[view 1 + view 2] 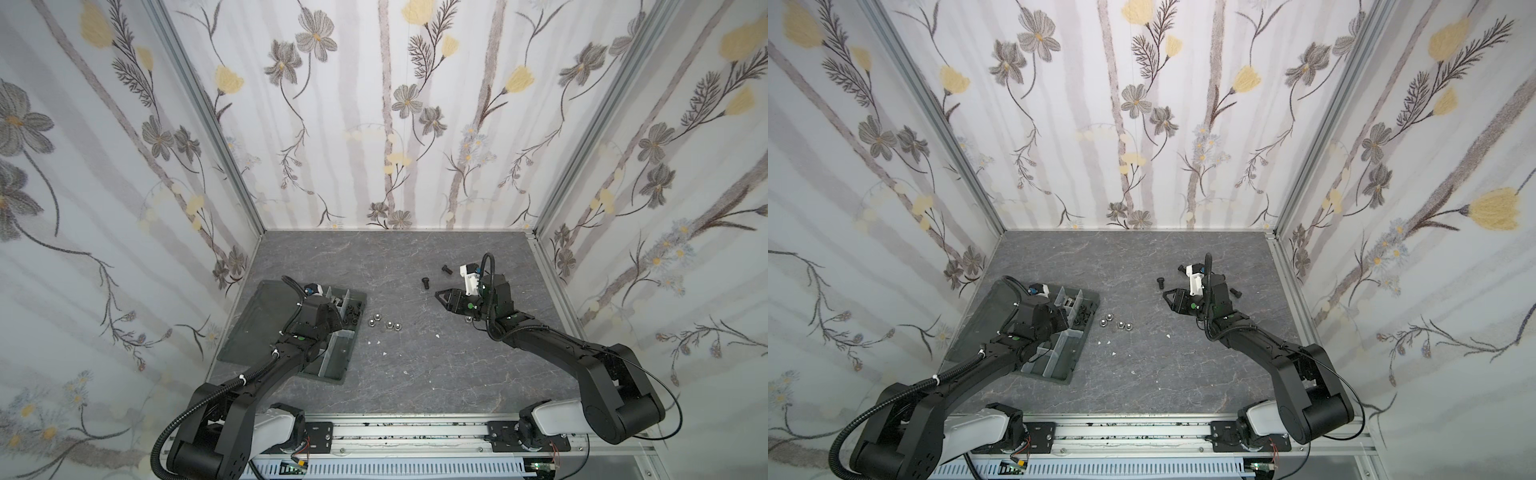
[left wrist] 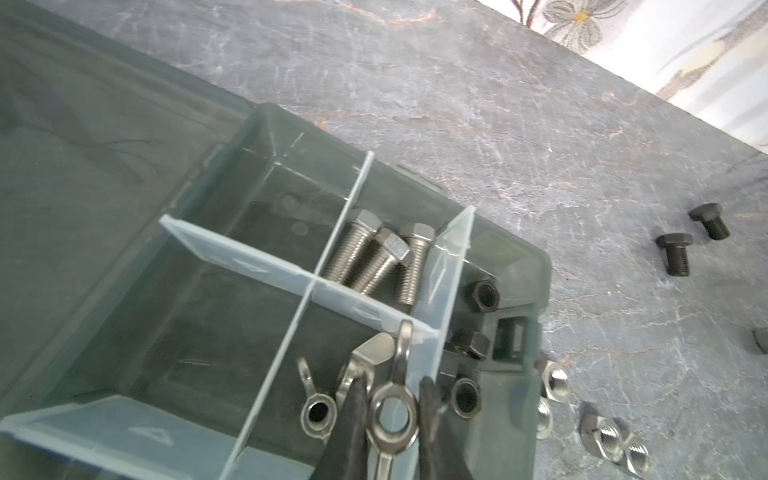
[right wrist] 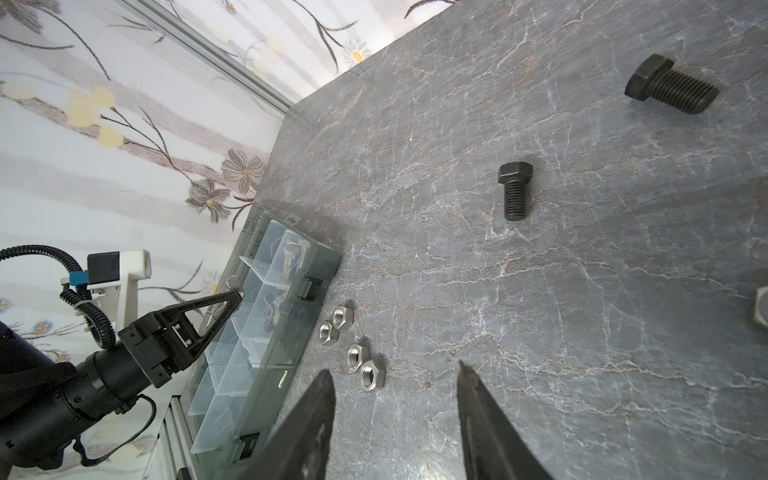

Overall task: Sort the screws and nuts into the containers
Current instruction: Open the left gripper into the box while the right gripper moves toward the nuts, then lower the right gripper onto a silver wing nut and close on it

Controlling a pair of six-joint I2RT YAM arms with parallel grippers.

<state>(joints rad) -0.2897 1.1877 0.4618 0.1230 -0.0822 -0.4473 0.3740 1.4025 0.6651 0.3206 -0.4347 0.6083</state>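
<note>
Over the organiser tray [image 2: 513, 255], our left gripper [image 2: 394, 382] is pinched tight on a silver wing nut [image 2: 390, 419] above the compartment [image 2: 328, 336] where other wing nuts [image 2: 318, 411] lie; silver screws [image 2: 374, 257] and black nuts [image 2: 482, 295] already sit in compartments of their own. We judge the sorting past halfway: four silver hex nuts [image 3: 358, 357] wait on the tabletop [image 1: 415, 374] just beside the tray, and black screws [image 3: 515, 191] lie farther off near our right gripper [image 3: 395, 368], which hovers partly open and empty.
</note>
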